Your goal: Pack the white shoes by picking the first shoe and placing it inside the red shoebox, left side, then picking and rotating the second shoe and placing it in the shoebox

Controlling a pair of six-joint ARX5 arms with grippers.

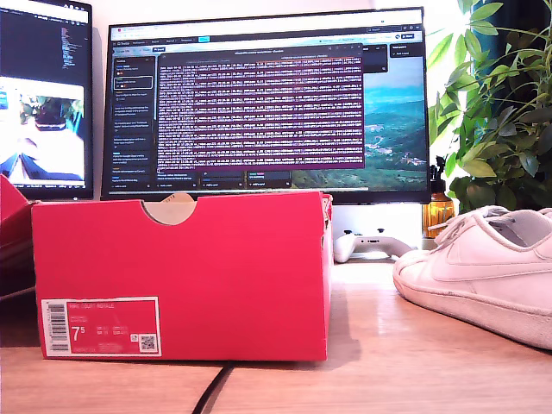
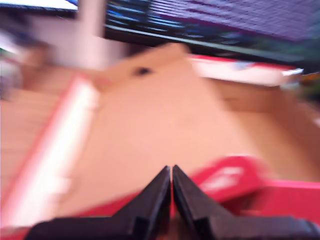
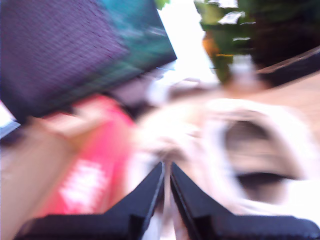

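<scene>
Shoebox (image 1: 181,276) front outside, brown interior (image 2: 165,125) in first wrist view — shoe (image 1: 483,272) beside.

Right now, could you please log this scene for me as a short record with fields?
Box: red shoebox standing on the wooden table, label facing the exterior camera
Box interior: bare cardboard in the first wrist view, no shoe seen inside
Shoes: white shoes on the table at the exterior view's right, outside the box
First gripper: my first gripper shut, above the open box
Second gripper: my second gripper shut, above the shoes, image blurred
Background: monitor, white game controller, plant
</scene>
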